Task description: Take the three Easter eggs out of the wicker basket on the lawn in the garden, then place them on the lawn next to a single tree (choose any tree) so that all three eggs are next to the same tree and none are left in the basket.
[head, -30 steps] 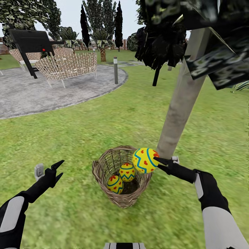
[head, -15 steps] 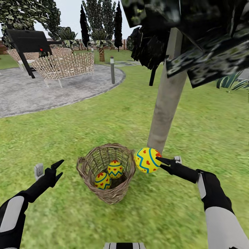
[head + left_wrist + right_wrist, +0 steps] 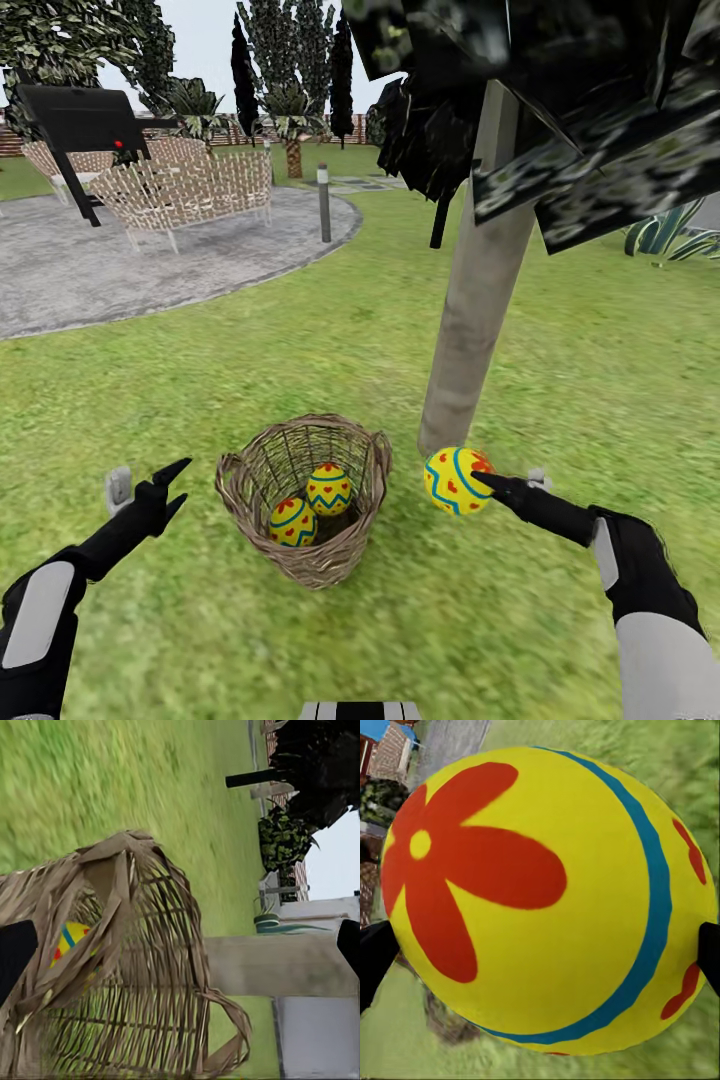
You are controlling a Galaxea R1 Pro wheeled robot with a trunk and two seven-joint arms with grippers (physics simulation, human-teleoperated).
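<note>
Right gripper: I have the right gripper (image 3: 482, 483) clamped on one Easter egg (image 3: 456, 481), yellow with red flowers and a blue-green band; in the right wrist view this egg (image 3: 547, 900) sits between the two dark fingertips.
Held egg position: I see it above the lawn (image 3: 300, 340), to the right of the wicker basket (image 3: 303, 497) and in front of the foot of the tree trunk (image 3: 476, 290), outside the basket rim.
Left gripper: my left gripper (image 3: 172, 487) hangs over the grass beside the basket with its fingers spread and nothing between them.
Basket: it stands upright on the lawn close to the trunk, with two eggs (image 3: 312, 503) inside, touching each other; the left wrist view shows one of them (image 3: 71, 939) through the weave (image 3: 142, 967).
Background: I see a grey gravel patio (image 3: 120, 265) with wicker chairs (image 3: 185, 190) well apart from the basket.
</note>
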